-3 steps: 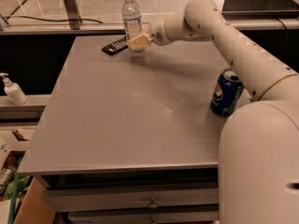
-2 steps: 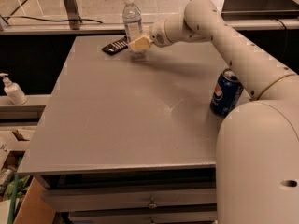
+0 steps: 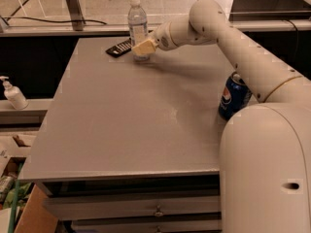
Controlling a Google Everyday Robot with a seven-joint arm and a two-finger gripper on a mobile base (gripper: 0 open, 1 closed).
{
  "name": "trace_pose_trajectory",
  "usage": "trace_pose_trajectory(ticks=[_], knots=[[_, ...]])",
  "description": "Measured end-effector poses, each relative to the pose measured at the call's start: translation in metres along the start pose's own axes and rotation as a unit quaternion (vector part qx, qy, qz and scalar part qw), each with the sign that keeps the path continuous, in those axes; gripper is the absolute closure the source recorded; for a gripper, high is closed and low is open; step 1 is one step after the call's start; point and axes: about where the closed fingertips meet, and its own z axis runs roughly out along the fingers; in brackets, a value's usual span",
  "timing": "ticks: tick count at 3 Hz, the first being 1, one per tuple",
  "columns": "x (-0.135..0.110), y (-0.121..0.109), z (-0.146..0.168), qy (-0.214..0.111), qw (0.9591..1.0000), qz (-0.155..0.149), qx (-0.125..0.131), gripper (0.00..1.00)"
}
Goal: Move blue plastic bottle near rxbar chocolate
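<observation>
Blue plastic bottle [image 3: 137,21] stands upright at the far edge of the grey table [image 3: 121,125], the arm [image 3: 233,38] stretched right across to it, and the gripper [image 3: 144,47] sits against its lower half, in front. Clamped or let go, can't tell. Just left of the bottle's base lies the rxbar chocolate [image 3: 119,49], flat

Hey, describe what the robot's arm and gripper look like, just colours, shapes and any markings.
The arm is smooth, rounded white tubing with bulbous joints and a thin gold ring near its lower end. The gripper, at the far edge of the grey table beside the clear plastic bottle, is pale tan and wedge-shaped. No loose cables or lettering show.
</observation>
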Motion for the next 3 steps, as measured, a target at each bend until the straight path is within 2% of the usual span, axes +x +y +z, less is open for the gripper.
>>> trace_pose_trajectory(ticks=[2,3], knots=[[0.0053,-0.0009,0.0017,0.004,1.0,0.009,0.001,0.12],[0.0066,-0.0021,0.0006,0.003,0.9999,0.012,0.001,0.0]])
